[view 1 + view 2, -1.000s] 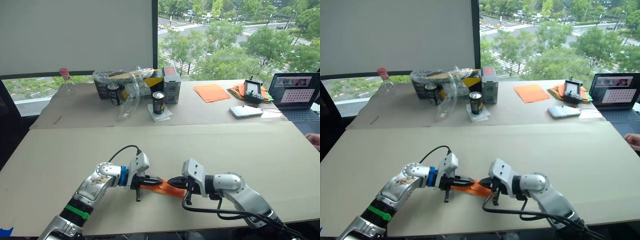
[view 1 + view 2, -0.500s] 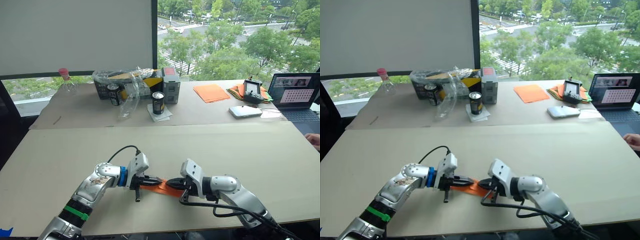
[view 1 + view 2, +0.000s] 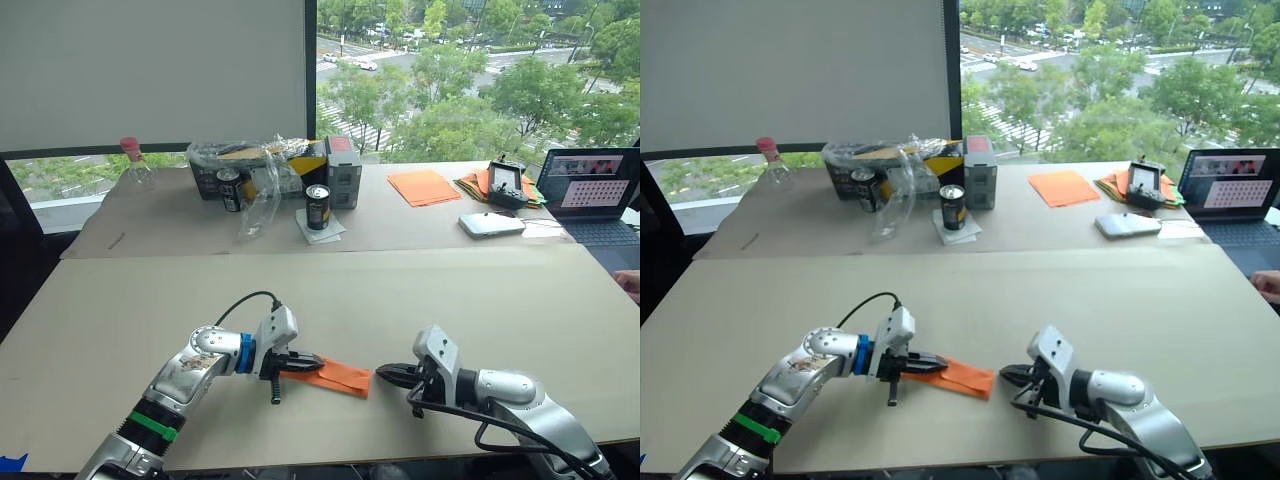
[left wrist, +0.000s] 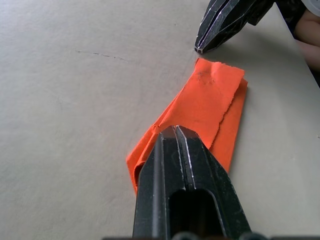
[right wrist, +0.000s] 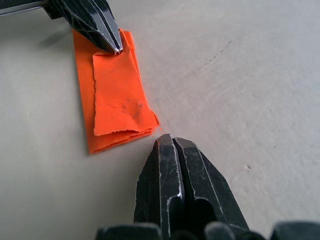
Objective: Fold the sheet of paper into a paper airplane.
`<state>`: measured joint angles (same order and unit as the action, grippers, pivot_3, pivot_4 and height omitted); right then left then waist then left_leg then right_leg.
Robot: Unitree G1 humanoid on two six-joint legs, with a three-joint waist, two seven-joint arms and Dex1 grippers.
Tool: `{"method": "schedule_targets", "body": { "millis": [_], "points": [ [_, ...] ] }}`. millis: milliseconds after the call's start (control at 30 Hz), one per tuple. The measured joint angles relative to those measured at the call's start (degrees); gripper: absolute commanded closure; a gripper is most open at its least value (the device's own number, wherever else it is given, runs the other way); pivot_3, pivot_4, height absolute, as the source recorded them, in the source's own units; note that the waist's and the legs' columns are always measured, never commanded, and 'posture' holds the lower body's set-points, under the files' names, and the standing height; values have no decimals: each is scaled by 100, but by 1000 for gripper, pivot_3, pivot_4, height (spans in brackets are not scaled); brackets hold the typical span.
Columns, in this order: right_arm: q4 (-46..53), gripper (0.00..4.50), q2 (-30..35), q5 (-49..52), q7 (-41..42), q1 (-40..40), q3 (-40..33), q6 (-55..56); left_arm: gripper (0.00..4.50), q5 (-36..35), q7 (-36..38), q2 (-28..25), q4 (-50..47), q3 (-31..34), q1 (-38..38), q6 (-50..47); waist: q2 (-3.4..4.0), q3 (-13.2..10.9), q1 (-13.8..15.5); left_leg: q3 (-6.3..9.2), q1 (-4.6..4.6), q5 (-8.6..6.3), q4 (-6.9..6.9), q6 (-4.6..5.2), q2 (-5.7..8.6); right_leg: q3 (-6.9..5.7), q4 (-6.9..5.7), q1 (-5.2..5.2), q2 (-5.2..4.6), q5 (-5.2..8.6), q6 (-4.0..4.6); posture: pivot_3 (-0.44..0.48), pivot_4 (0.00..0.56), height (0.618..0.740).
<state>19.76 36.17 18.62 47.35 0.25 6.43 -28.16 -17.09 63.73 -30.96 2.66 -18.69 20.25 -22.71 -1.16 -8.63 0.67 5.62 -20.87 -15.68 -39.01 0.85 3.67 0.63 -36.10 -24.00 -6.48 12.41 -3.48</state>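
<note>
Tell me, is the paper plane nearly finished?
Not yet. The sheet of paper is already folded into a layered strip lying on the table. The left pincer is shut on one end; the right pincer sits shut, apart from it. A pointed nose and wings are left.

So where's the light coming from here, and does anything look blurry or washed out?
Left eye view: daylight comes through the window behind the table; trees outside look bright. Left wrist view: the orange paper is sharp, with a soft shadow along its edge, while the left tool looks slightly soft up close.
</note>
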Motion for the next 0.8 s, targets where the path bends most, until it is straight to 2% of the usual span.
{"method": "schedule_targets", "body": {
  "millis": [200, 400, 467, 633, 800],
  "points": [
    [534, 4479, -167, -78, -183, -907, 235, -95, 4500, 0, 9, 61, 56, 13, 31, 0, 7, 1, 0, 8, -9, 1, 0, 0, -6, -11, -3, -9, 6, -2, 3, 0, 150, 695],
    [257, 4479, -149, -688, -283, -835, 1210, -328, 4500, -3, -28, 146, 22, 40, 3, -61, 7, 1, 15, 9, -20, 1, -5, 0, 12, -8, 4, -14, -8, -16, 27, 0, 150, 695],
    [238, 4479, -201, -748, -340, -853, 1247, -325, 4500, -9, -85, 177, -3, 90, -27, -144, 9, 3, 0, 7, -15, 1, -6, 0, 10, -4, 3, -9, -7, -2, 2, 0, 150, 695],
    [227, 4479, -219, -854, -385, -1007, 1394, -502, 4500, -50, -364, 248, -186, 193, -99, -620, 7, 20, -6, 9, 12, 1, -4, 0, -4, -10, -4, 13, 4, -2, 1, 0, 150, 695],
    [255, 4479, -224, -862, -388, -1119, 1535, -700, 4500, -158, -459, 191, -269, 337, -231, -865, 6, 26, -37, 10, 72, -1, 14, -1, -19, -18, 4, 75, 9, 12, -1, 0, 150, 695]
  ]
}}
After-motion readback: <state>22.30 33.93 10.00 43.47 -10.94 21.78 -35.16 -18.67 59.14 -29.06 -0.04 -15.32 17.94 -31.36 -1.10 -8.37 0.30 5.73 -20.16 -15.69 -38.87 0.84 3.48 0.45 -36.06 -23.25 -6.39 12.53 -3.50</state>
